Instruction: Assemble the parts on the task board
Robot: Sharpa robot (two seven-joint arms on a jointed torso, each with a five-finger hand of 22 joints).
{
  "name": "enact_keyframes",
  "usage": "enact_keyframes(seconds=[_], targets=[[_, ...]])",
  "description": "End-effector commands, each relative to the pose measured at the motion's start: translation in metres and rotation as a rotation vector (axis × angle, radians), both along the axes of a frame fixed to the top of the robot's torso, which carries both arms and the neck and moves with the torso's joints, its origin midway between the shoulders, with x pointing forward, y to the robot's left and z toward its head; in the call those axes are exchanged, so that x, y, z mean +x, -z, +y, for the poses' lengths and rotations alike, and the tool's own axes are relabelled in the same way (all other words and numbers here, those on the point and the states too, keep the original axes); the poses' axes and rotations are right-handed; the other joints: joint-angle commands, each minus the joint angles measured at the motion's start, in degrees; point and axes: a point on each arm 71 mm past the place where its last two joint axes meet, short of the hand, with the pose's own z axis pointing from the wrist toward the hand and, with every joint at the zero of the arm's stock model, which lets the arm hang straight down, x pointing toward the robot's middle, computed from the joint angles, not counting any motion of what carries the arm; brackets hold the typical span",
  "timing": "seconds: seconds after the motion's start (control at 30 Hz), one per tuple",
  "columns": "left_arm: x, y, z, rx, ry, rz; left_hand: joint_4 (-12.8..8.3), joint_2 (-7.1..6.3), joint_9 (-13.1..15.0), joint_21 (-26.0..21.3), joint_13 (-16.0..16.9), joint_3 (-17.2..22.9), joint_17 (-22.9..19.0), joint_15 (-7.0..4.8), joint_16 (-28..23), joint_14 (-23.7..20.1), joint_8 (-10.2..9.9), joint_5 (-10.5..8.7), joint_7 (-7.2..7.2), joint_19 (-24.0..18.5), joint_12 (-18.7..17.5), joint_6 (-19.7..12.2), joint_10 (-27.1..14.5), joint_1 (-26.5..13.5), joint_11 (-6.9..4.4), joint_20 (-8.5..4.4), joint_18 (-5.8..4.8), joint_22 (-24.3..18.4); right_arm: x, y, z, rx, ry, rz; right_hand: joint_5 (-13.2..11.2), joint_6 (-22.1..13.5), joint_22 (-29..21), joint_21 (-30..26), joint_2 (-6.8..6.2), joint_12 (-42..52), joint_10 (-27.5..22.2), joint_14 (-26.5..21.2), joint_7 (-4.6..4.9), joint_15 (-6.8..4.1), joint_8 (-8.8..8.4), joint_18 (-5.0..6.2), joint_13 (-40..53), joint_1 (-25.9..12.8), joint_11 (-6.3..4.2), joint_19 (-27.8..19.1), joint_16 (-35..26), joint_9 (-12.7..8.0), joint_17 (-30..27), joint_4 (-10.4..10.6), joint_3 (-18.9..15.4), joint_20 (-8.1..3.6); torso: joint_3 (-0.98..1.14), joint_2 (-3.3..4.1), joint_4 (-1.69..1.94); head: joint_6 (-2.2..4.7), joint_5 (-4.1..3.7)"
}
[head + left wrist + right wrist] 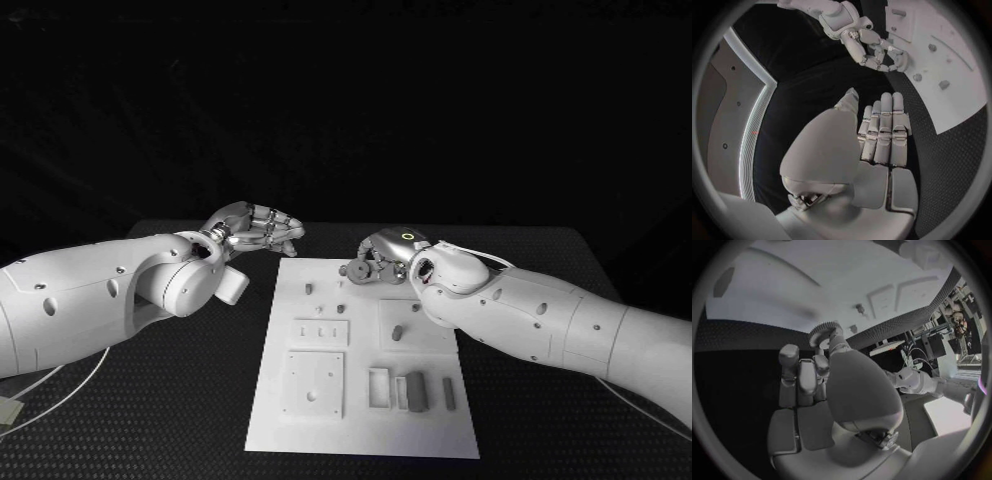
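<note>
Overall, the black tabletop [159,420] carries the white board [433,425], which lies lengthwise in the middle and runs away from the robot. Both white arms reach in toward the board's far end.

Left arm [87,300]: it enters beside the board's left edge. The left hand [257,230] hangs over the tabletop just off the board's far left corner, apart from the board. Its fingers [882,130] are curled in close together — nothing is seen in them.

Right arm [548,315]: it crosses the board's right edge. The right hand [382,258] sits over the far end of the board. Its fingers [798,377] pinch a small toothed gear [355,269] at the tips; in the right wrist view the gear [822,334] stands out past the fingertips, just above the board surface. Whether the gear touches the board cannot be told.

Board features, from larger to smaller: a square raised plate [315,383] at the near left; a slotted block [320,332] behind it; a square recess [401,325] to its right; a narrow frame [379,387] and two grey bars [417,391] at the near right; small pegs [307,288] near the far left — one more [340,282] closer to the gear.
</note>
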Motion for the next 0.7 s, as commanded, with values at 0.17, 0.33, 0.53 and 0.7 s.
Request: enact_keyframes(seconds=[0.17,0.33,0.53,0.7], targets=[[-0.001,-0.001,-0.004,-0.005,0.017,-0.008,-0.1,-0.24,-0.1,-0.2,0.1,-0.3,0.1,-0.10,-0.3,0.4,-0.2,0.14,0.21,0.2,-0.2,-0.3,0.1,-0.4,0.18,-0.38,0.58,-0.1,0.002,0.001,0.017,-0.005,-0.011,-0.008,-0.2,1.8,0.4,0.2,3.28,-0.3,0.2,0.2,1.67,-0.35,-0.17,5.77,-2.6,3.0,-0.07,0.2,0.2,-0.1,0.0,0.0,0.5,-0.27,-0.02,-0.01,0.16,0.07,0.09],[-0.001,-0.001,-0.005,-0.006,0.020,-0.008,-0.1,-0.25,-0.1,-0.3,0.1,-0.3,0.1,-0.10,-0.3,0.5,-0.2,0.14,0.21,0.2,-0.3,-0.3,0.1,-0.4,0.18,-0.38,0.58,-0.1,0.002,0.003,0.027,-0.008,-0.017,-0.006,-0.2,1.8,0.4,0.2,3.26,-0.3,0.2,0.3,1.67,-0.35,-0.22,5.77,-2.5,3.0,-0.07,0.2,0.2,-0.1,0.0,0.0,0.7,-0.30,-0.10,0.01,0.23,0.00,0.27],[-0.001,-0.001,-0.006,-0.006,0.023,-0.007,-0.1,-0.25,-0.1,-0.3,0.1,-0.3,0.1,-0.10,-0.3,0.5,-0.2,0.14,0.21,0.2,-0.3,-0.3,0.1,-0.4,0.18,-0.38,0.58,-0.1,0.002,0.009,0.036,-0.031,-0.029,0.005,-0.2,1.8,0.4,0.2,3.25,-0.3,0.2,0.3,1.68,-0.35,-0.27,5.77,-2.5,3.0,-0.06,0.2,0.2,-0.1,0.0,0.0,0.8,-0.32,-0.04,0.02,0.13,-0.04,0.37],[-0.001,-0.001,-0.006,-0.006,0.023,-0.007,0.0,-0.24,0.0,-0.3,0.1,-0.3,0.2,-0.10,-0.4,0.5,-0.2,0.14,0.21,0.2,-0.3,-0.3,0.1,-0.4,0.18,-0.38,0.58,0.0,0.001,0.012,0.040,-0.036,-0.035,0.007,-0.2,1.7,0.4,0.2,3.23,-0.4,0.2,0.3,1.69,-0.34,-0.32,5.77,-2.5,3.0,-0.05,0.2,0.2,-0.1,0.0,0.0,0.9,-0.34,-0.01,0.01,0.10,-0.09,0.50]])
